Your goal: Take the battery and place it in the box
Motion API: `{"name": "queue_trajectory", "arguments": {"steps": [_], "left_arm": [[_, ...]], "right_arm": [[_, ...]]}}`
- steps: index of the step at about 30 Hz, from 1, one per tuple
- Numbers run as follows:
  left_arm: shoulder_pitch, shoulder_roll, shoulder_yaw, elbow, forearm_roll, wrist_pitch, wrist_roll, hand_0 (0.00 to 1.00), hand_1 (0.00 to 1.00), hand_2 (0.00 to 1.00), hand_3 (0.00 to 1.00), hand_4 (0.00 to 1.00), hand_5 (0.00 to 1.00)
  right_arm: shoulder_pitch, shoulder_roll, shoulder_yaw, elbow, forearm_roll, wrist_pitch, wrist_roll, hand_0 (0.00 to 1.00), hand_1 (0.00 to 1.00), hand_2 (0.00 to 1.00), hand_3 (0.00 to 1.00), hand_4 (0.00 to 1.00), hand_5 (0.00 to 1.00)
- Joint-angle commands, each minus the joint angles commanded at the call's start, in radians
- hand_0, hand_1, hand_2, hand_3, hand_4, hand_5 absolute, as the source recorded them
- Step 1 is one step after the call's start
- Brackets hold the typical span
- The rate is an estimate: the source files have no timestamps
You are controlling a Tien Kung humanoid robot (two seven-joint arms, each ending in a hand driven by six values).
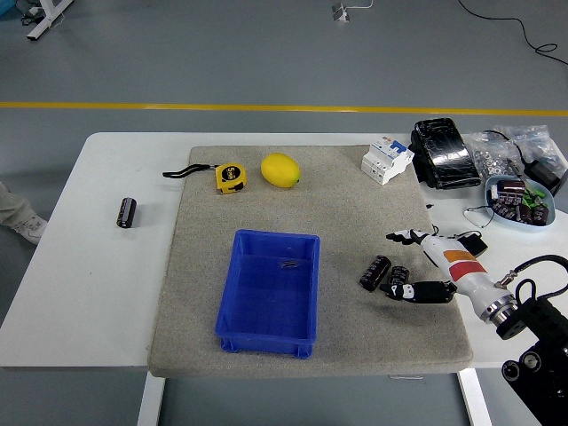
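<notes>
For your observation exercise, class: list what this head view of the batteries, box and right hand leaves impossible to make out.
- Right battery: partly covered by the right hand, so contact is unclear.
- Small item in the box: too small to identify.
- Bowl contents: too small and cluttered.
- Left arm: outside the frame.
- Person: only a leg at the left edge.
</notes>
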Motion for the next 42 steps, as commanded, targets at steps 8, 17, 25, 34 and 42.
{"name": "queue_trajectory", "arguments": {"steps": [8,17,25,34,42], "left_arm": [[-0.002,-0.001,-0.008,-0.001,0.015,0.000,0.006,0.731,0.689,0.718,0.627,0.673,0.640],[-0.002,-0.003,-0.021,-0.001,0.037,0.000,0.015,0.731,0.689,0.720,0.627,0.672,0.639],[-0.001,-0.004,-0.039,-0.001,0.070,-0.002,0.027,0.730,0.687,0.717,0.626,0.669,0.636],[-0.003,-0.004,-0.052,-0.002,0.103,-0.006,0.037,0.729,0.686,0.716,0.625,0.668,0.635],[-0.003,-0.004,-0.055,-0.002,0.108,-0.007,0.039,0.729,0.686,0.715,0.626,0.668,0.637]], "right_arm": [[0.006,0.001,-0.004,-0.045,-0.005,-0.006,0.004,0.739,0.664,0.692,0.760,0.998,0.385],[0.011,0.005,-0.009,-0.104,-0.006,-0.025,0.016,0.739,0.660,0.692,0.759,0.998,0.378],[0.008,0.005,-0.015,-0.126,-0.002,-0.041,0.025,0.730,0.645,0.684,0.754,0.998,0.370],[0.010,0.011,-0.037,-0.133,0.011,-0.055,0.027,0.637,0.578,0.645,0.718,0.998,0.353],[0.016,0.014,-0.054,-0.145,0.028,-0.075,0.024,0.555,0.545,0.621,0.699,0.998,0.331]]}}
